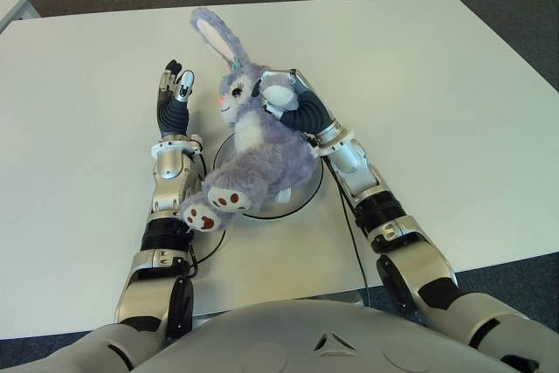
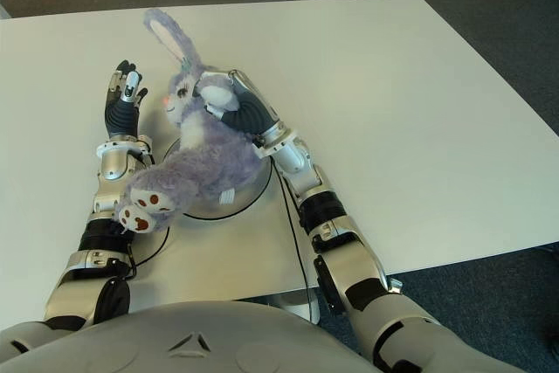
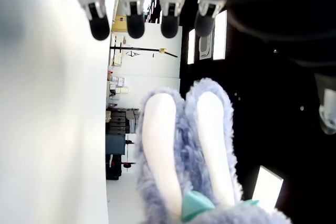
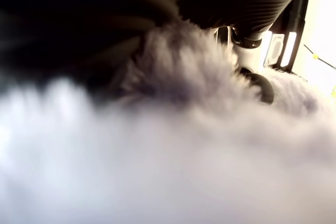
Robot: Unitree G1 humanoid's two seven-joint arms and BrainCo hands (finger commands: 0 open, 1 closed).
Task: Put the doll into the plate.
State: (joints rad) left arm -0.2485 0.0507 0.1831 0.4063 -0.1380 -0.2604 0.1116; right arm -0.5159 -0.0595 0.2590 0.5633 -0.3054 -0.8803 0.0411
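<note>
Fluffy lavender plush rabbit doll (image 1: pixel 258 150) lies diagonally across the round clear glass plate (image 1: pixel 301 198) on the white counter (image 1: pixel 437 85). Long ears with pale inner lining point away from the robot; white muzzle, pink nose, cream foot soles with brown pads overhanging the plate's near-left edge. Right hand (image 1: pixel 293 102) curled around the doll's arm. Left hand (image 1: pixel 175 93) just left of the doll's head, fingers (image 3: pixel 131 17) extended, holding nothing.
</note>
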